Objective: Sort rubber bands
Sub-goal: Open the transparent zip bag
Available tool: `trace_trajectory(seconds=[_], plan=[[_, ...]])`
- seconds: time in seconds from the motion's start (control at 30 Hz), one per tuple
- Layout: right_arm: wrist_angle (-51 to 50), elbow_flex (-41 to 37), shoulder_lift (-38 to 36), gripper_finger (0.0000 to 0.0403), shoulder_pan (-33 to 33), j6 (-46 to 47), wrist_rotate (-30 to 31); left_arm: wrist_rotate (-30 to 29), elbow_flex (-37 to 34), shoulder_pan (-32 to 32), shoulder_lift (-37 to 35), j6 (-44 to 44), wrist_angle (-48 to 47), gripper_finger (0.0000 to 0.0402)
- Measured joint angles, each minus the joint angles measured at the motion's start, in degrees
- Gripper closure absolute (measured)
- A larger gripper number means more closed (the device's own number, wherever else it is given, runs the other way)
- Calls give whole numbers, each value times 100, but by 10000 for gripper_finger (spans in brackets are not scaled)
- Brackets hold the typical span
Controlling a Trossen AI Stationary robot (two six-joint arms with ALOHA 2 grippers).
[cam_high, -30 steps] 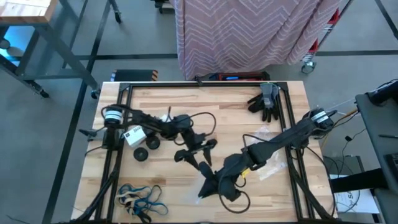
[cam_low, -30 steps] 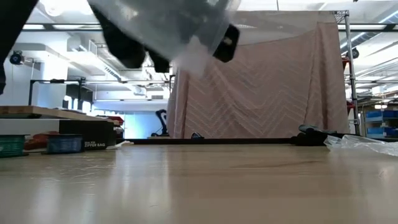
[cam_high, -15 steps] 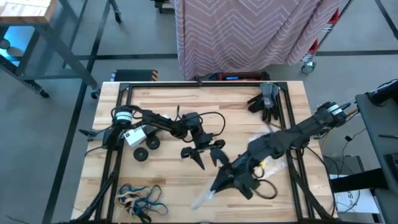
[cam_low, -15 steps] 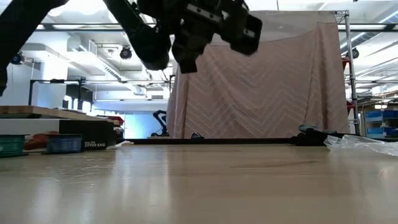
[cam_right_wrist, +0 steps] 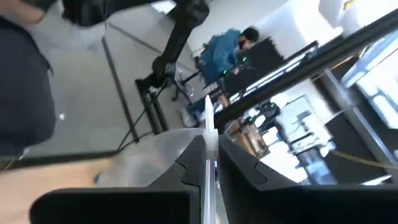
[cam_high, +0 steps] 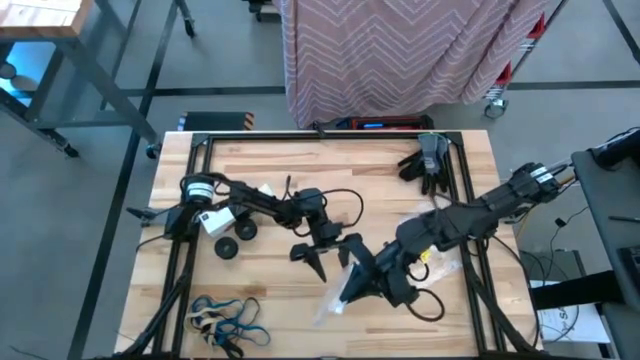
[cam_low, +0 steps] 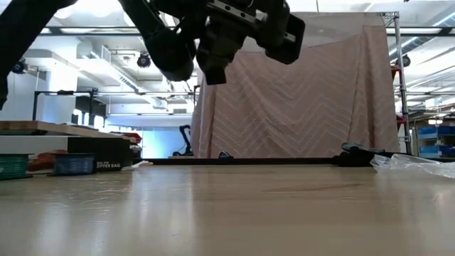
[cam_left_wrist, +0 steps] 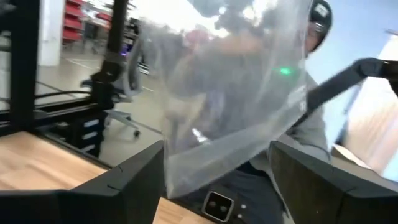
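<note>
Bands [cam_high: 225, 321] lie heaped at the near-left table corner, unsorted, I judge. My right gripper [cam_high: 345, 290] pinches a clear bag [cam_left_wrist: 236, 106]; my left gripper [cam_high: 330, 255] gapes empty beside it.

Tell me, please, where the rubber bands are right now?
In the high view the rubber bands lie in a tangled pile at the table's front-left corner, near the edge, well apart from both grippers and in front of the left arm's base.

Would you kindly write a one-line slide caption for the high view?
Right end effector holds a clear plastic bag mid-table, left end effector open beside it; rubber bands wait at the near-left corner.
</note>
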Motion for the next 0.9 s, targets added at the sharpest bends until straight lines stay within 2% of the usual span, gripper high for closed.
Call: trace_trajectory(seconds=[0.2,0.43,0.73,0.9], plan=[[-758,-2,-56,384,10,130,-225,389,0,-86,-75,-41,48,123],[-881,-2,-62,384,24,663,-1489,507,0,57,-90,-180,42,139],[-1825,-4,-57,384,21,1049,-1498,505,0,18,-108,-305,-113,160],[-1699,-4,-56,384,16,751,-1494,233,0,19,-108,-102,-615,175]])
